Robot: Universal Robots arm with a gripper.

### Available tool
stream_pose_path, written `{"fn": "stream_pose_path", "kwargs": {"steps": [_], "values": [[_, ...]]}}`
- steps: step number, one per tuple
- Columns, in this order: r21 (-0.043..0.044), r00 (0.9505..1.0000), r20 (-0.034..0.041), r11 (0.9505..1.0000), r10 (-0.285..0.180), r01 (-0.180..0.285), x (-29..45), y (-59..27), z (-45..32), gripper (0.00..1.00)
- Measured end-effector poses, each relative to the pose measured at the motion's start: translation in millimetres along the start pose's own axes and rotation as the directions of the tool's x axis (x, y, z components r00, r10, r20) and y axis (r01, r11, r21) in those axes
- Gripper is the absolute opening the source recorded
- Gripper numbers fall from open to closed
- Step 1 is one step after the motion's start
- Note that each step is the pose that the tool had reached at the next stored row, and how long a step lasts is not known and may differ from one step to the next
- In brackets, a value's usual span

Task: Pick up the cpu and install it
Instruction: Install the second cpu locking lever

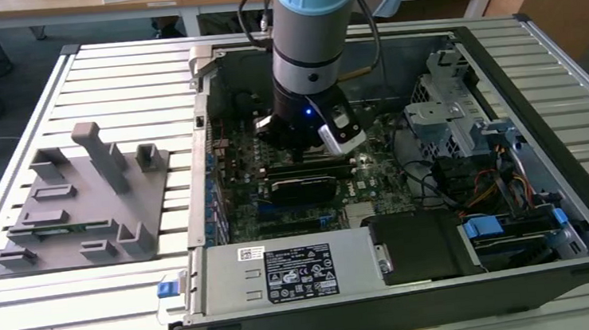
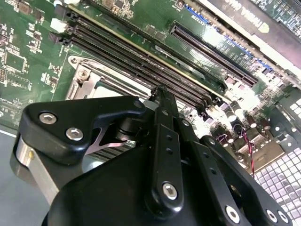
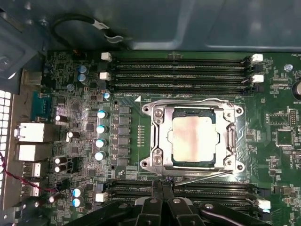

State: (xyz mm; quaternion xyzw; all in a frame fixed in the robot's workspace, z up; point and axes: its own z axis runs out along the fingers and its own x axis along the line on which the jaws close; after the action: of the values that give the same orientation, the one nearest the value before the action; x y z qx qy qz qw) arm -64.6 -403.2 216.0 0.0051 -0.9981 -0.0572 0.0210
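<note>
The cpu point(image 3: 194, 140), a flat square chip with a dull silver top, lies inside the metal-framed socket point(image 3: 157, 137) on the green motherboard in the first wrist view. My gripper point(image 3: 162, 184) hovers just beside the socket's frame, over the memory slots, with its black fingers pressed together and nothing between them. In the second wrist view the gripper point(image 2: 159, 94) points down at the board next to the socket's edge. In the exterior view the arm reaches down into the open computer case, with the gripper point(image 1: 301, 138) low over the board.
Empty memory slots point(image 3: 178, 70) run along both sides of the socket. A graphics card point(image 1: 302, 187) and capacitors point(image 3: 100, 134) stand close by. Case walls, a drive cage point(image 1: 450, 111) and cables point(image 1: 488, 188) ring the board. A grey fixture block point(image 1: 84, 199) sits at the exterior view's left.
</note>
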Motion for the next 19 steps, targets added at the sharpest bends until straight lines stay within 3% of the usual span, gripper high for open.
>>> {"fn": "stream_pose_path", "kwargs": {"steps": [12,19], "values": [[-0.0014,1.0000,0.0001,1.0000,0.000,0.000,5.5,-1.8,7.8,0.11],[-0.0103,1.0000,0.0003,0.9999,0.000,0.000,8.0,-2.6,13.8,0.11]]}}
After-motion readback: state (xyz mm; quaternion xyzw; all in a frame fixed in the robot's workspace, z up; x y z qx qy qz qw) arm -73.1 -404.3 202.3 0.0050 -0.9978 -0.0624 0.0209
